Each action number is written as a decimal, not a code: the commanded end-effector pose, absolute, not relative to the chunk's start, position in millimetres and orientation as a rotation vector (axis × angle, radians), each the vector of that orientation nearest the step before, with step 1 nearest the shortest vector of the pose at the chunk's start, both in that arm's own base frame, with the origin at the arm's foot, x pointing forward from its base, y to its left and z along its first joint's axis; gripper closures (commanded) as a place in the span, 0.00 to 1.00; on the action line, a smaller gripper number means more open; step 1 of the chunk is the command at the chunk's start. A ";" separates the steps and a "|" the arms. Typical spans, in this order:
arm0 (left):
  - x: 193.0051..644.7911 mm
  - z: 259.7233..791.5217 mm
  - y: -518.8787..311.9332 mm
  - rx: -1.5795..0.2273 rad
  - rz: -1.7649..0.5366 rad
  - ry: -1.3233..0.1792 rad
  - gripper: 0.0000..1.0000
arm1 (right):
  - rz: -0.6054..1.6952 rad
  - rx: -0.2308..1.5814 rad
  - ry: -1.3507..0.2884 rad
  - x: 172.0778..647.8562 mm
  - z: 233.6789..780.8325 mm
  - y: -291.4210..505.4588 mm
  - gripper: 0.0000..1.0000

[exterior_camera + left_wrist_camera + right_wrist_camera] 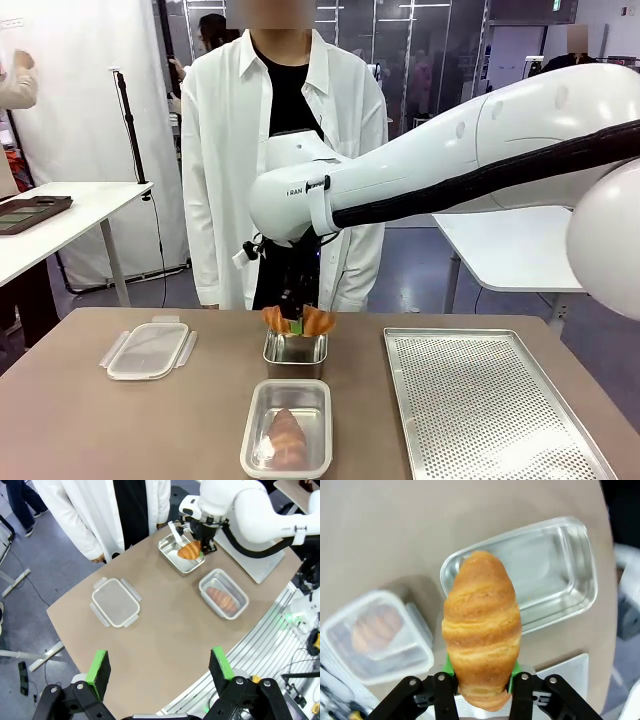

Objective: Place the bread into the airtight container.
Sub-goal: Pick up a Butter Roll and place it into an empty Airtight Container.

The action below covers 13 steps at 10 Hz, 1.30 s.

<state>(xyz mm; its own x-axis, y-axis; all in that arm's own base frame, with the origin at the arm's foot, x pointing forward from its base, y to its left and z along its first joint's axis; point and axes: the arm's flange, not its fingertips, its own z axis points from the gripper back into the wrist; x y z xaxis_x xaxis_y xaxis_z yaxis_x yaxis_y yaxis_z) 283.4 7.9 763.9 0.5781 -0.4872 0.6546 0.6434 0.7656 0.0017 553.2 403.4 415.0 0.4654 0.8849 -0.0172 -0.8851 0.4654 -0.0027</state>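
Note:
My right gripper [297,318] is shut on a golden croissant [481,625], the bread, which hangs just above an empty steel tin [295,352]. In the left wrist view the held croissant [190,550] shows over the same tin [181,555]. Nearer me stands the clear airtight container [287,428], with another croissant [287,436] lying inside it. In the right wrist view this container [375,640] sits to the lower left of the tin [555,575]. My left gripper [160,666] hovers high above the near table edge, open and holding nothing.
The container's clear lid [148,350] lies flat at the table's left. A perforated metal tray [490,400] covers the right side. A person in a white coat [280,150] stands at the far edge, behind the tin.

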 end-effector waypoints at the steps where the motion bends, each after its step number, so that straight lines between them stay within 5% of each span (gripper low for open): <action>1: 283.2 764.2 8.9 -0.240 -0.686 -0.684 0.00 | 0.756 0.014 0.007 556.2 415.3 417.3 0.57; 7: 283.2 764.2 8.9 -0.240 -0.686 -0.684 0.00 | 0.093 0.078 -0.022 577.4 406.0 421.6 0.57; 13: 283.2 764.2 8.9 -0.240 -0.686 -0.684 0.00 | 0.154 0.051 -0.028 607.3 353.4 401.0 0.57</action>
<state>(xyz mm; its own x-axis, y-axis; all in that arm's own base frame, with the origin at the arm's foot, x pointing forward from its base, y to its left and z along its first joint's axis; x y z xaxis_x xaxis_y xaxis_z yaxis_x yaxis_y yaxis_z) 283.4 8.0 763.9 0.5781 -0.4871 0.6546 0.6433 0.7656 0.0016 603.2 403.7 352.0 0.9896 0.1424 0.0220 -0.1433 0.9886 0.0457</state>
